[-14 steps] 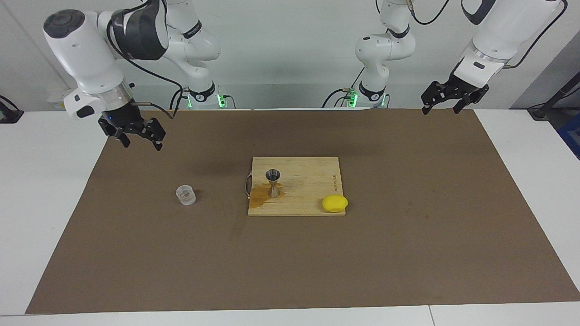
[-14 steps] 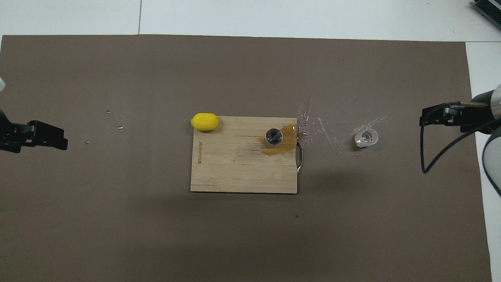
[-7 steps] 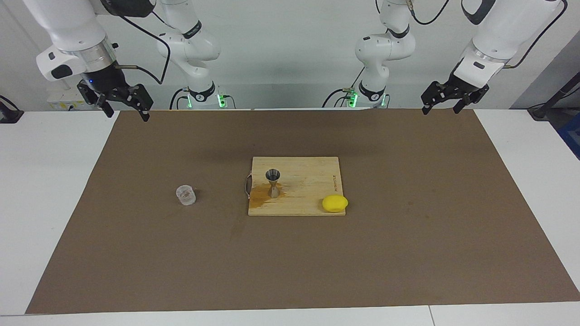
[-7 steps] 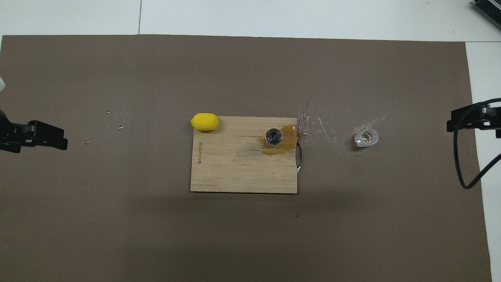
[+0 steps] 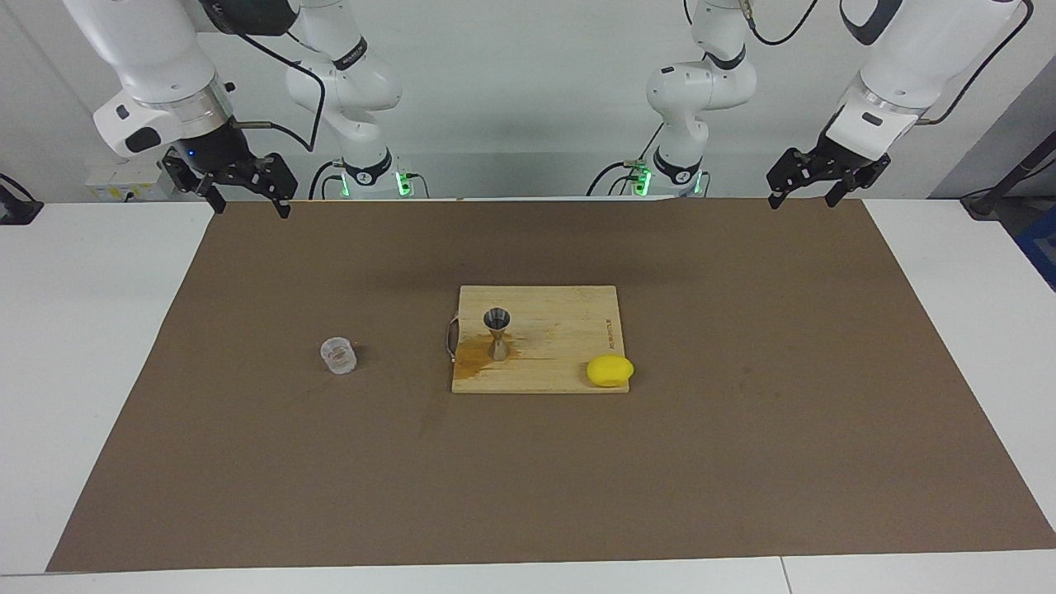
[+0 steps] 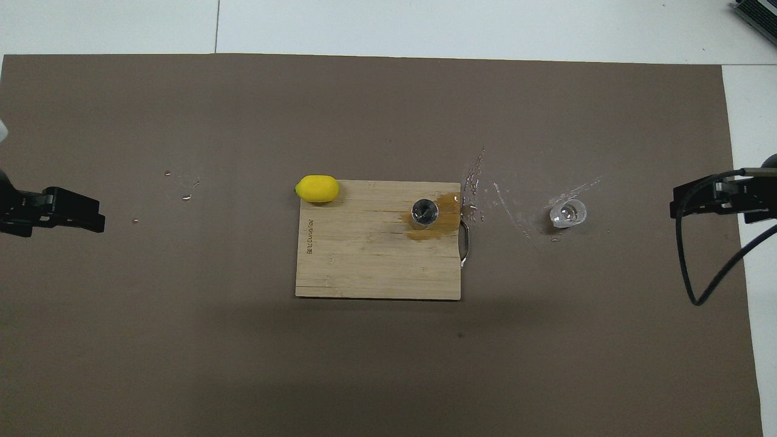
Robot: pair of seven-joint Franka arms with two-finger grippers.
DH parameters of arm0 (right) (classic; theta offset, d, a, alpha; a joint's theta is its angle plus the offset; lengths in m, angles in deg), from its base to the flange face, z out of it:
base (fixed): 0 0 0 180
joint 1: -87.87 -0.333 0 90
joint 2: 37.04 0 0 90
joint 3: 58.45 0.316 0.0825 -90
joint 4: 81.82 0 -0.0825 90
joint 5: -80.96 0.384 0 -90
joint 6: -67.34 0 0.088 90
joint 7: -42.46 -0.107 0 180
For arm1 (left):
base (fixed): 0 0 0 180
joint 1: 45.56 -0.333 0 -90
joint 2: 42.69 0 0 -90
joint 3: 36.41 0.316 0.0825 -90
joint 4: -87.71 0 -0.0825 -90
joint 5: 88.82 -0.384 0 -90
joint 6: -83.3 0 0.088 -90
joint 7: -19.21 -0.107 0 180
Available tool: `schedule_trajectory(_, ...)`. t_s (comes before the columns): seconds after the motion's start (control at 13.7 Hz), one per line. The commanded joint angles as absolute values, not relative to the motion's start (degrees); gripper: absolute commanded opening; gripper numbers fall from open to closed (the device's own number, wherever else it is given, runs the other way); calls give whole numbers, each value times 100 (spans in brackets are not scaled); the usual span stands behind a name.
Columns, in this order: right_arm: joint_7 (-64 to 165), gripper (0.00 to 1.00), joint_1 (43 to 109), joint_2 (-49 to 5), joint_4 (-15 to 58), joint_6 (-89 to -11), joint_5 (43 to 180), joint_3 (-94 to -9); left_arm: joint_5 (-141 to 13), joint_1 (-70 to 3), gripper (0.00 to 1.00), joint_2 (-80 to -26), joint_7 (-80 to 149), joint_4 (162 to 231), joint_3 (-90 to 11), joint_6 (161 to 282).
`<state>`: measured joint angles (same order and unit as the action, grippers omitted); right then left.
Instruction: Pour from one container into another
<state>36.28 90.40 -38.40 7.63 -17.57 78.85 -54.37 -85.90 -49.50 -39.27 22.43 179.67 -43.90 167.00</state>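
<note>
glass tumbler: My little clear glass tumbler (image 5: 338,355) stands upright on the brown mat (image 5: 742,462), toward my right arm's end of the table. It is well apart from the board, and I can't see any drink in it.

jigger: The small silver jigger (image 5: 497,333) stands upright on the bamboo cutting board (image 5: 569,330), near the end with the metal handle (image 5: 450,337).

how far along: I think the pouring is done. There is a brownish wet patch (image 6: 446,213) on the board, right around the jigger's foot, and shiny drops (image 6: 485,194) on the mat between the board and the tumbler (so some of it missed). I think nothing is left but to rest.

my right gripper: My right gripper (image 5: 246,191) hangs up high over the mat's side edge at my right arm's end. Its fingers are apart and hold nothing.

my left gripper: My left gripper (image 5: 812,188) waits over the mat's corner at my left arm's end. Its fingers are apart and empty too.

lemon: A yellow lemon (image 5: 610,370) sits at the board's corner, farther from me than the jigger.

surface: The brown mat covers most of a white table (image 5: 74,330). A few more drops (image 6: 182,188) shine toward my left arm's end.

room: There is a plain pale wall (image 5: 528,82) at my back, and small green lights (image 5: 403,183) glow at my bases.
</note>
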Motion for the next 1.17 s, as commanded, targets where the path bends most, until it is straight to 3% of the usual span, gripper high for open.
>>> schedule_trajectory(0.0,3622,100,9007,-3924,897,-1773,7805,-5449,-8680,-4960,100,-3892,2228,18008,-4397,16653)
schedule_trajectory(1.1,3587,100,9121,-4021,1046,-1852,8043,-5484,-8680,-4960,100,-3892,2228,18008,-4405,16662)
